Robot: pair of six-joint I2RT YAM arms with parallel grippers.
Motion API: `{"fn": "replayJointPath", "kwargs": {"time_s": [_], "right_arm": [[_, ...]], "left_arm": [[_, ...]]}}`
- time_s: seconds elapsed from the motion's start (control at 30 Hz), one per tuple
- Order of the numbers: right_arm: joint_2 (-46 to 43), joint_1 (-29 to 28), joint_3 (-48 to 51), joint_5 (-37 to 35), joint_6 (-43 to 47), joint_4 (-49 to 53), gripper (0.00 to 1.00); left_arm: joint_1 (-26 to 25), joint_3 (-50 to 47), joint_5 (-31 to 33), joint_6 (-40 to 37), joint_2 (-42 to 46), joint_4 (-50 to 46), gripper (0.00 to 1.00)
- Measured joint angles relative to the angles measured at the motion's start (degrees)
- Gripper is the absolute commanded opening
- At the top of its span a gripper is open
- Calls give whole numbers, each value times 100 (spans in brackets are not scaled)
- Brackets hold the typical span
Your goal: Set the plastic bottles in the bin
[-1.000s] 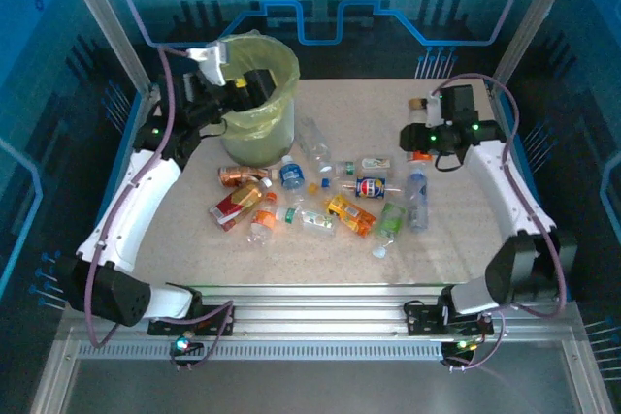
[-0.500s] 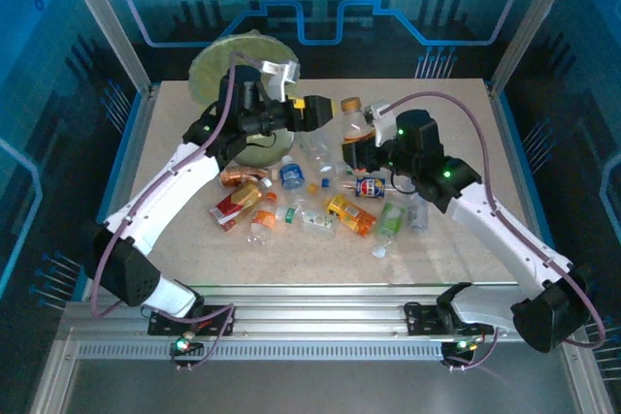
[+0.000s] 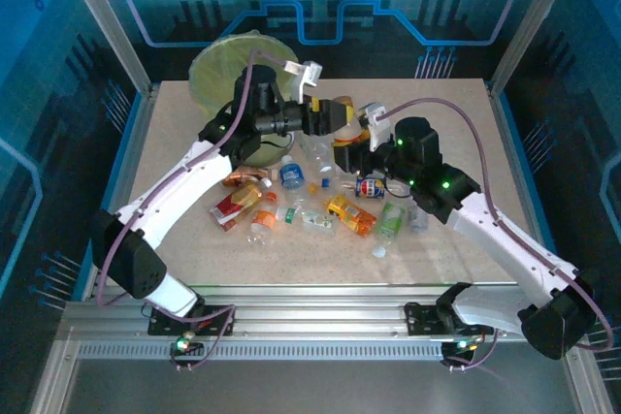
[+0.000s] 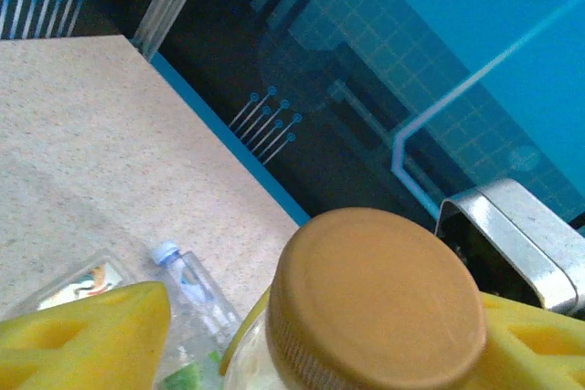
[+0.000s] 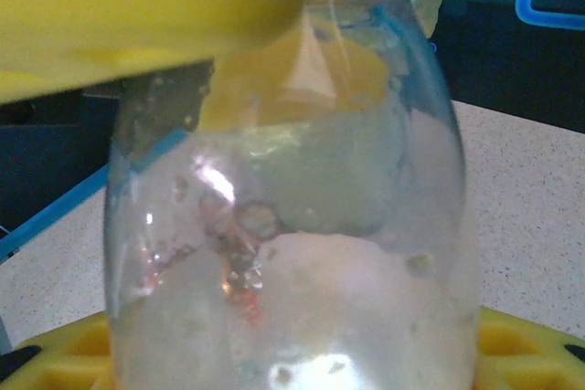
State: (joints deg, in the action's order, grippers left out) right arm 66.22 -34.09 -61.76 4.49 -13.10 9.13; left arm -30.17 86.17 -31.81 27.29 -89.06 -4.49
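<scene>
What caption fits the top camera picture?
Right gripper holds a bottle up to the left gripper, above scattered bottles.

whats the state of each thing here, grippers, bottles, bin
left gripper: open, straddling the held bottle's capped end, one finger clear of it
right gripper: shut on the brown-capped bottle's body
brown-capped bottle: capped, held off the table
loose bottles: lying on the table, some crushed
bin: far left, behind the left arm; upright or tipped, cannot tell
</scene>
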Motion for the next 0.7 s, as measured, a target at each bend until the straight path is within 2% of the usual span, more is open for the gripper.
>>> {"fn": "replayJointPath", "kwargs": {"time_s": [0.2, 0.27, 0.37, 0.43, 0.47, 0.7], "right_arm": [[24, -11, 2, -28, -66, -15, 35], [35, -11, 2, -66, -114, -15, 41], [44, -11, 2, -109, -151, -15, 67], [44, -13, 2, -120, -111, -15, 94], [44, -35, 2, -122, -111, -11, 100], [-199, -81, 2, -280, -92, 326, 100]], "left_arm": [[-33, 7, -125, -44, -26, 175, 35], [-33, 4, -125, -118, -48, 223, 26], [-33, 0, -127, -173, -70, 297, 17], [-33, -17, -107, -125, -70, 354, 14], [-33, -17, -85, -114, -70, 382, 13], [125, -127, 363, -190, 103, 387, 9]]}}
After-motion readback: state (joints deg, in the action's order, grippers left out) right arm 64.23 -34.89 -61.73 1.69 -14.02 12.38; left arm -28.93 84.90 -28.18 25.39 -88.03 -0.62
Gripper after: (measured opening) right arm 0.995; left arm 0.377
